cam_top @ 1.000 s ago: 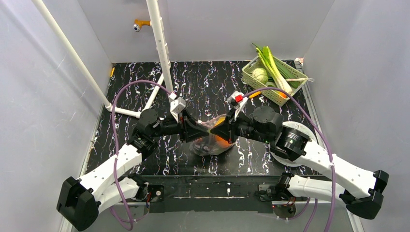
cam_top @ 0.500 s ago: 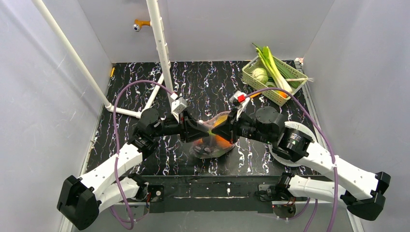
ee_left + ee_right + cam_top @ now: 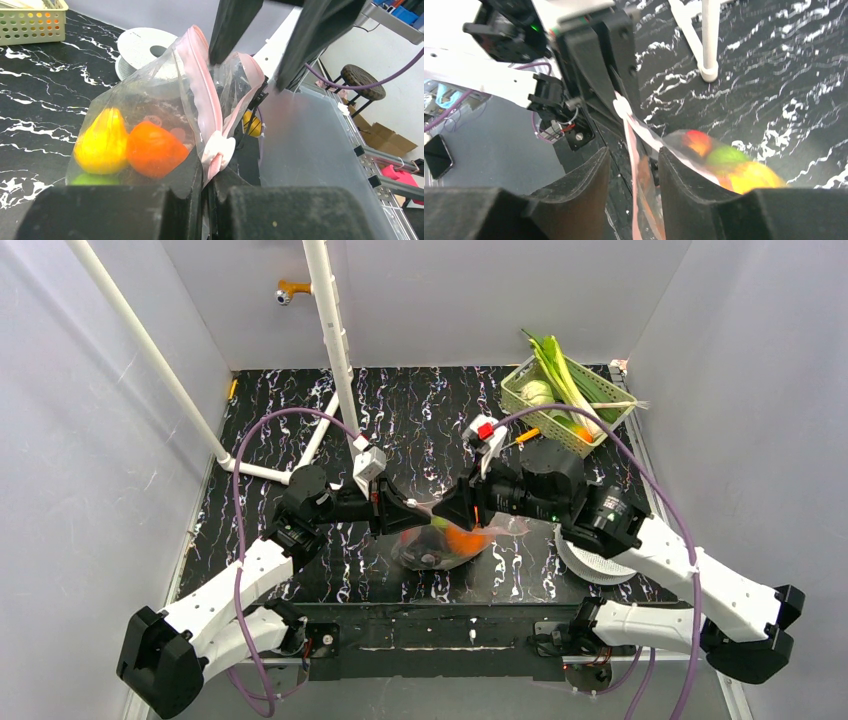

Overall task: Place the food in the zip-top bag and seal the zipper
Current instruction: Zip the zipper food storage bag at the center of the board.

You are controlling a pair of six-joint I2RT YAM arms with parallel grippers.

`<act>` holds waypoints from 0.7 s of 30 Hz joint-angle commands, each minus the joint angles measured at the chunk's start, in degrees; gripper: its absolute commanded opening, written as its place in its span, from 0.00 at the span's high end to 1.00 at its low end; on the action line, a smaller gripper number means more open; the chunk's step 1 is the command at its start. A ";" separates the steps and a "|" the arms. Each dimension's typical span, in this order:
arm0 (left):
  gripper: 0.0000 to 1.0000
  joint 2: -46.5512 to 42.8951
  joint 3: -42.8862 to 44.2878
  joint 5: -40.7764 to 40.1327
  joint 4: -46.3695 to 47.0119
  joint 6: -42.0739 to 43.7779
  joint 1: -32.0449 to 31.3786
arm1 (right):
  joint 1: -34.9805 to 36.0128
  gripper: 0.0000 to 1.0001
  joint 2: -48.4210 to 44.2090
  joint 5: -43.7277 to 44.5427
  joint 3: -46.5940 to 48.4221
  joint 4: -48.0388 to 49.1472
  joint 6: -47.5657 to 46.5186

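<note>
You are working on a black table [image 3: 430, 410] veined with white, closed in by plain grey walls [image 3: 100, 440], with a white pipe frame [image 3: 335, 340] rising in the upper left of the top view and a green basket [image 3: 520, 400] in the upper right holding the leek [image 3: 570, 385] and the cabbage head [image 3: 537, 392]. The zip-top bag [image 3: 440, 540] sits at the centre of that view, between your two grippers, its filled part low on the table and its mouth edge raised. Inside it, in the left wrist view, you can see the round orange fruit [image 3: 155, 150], the yellow piece [image 3: 100, 142] just to its left and a green piece [image 3: 92, 178] below that. Your left gripper [image 3: 207, 175] is closed tight, pinching one end of the zipper [image 3: 207, 95], which runs up from the bottom centre of the left wrist view. Your right gripper [image 3: 634, 165] stands partly open: its fingers [image 3: 574, 185] straddle the pink strip with a gap on each side, gripping nothing. A white spool [image 3: 590, 565] lies on the table under your right arm, to the lower right of the bag
</note>
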 commanded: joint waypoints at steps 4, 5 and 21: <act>1.00 -1.15 1.71 2.72 1.25 0.80 0.28 | 0.26 0.46 6.82 -6.56 13.30 -6.28 -7.73; 1.00 -1.20 1.72 2.61 1.06 0.90 0.24 | 0.30 0.46 7.98 -7.53 14.22 -6.46 -8.23; 1.00 -2.06 1.73 2.29 0.26 1.15 0.25 | 0.17 0.59 13.94 -10.63 14.59 -3.05 -11.13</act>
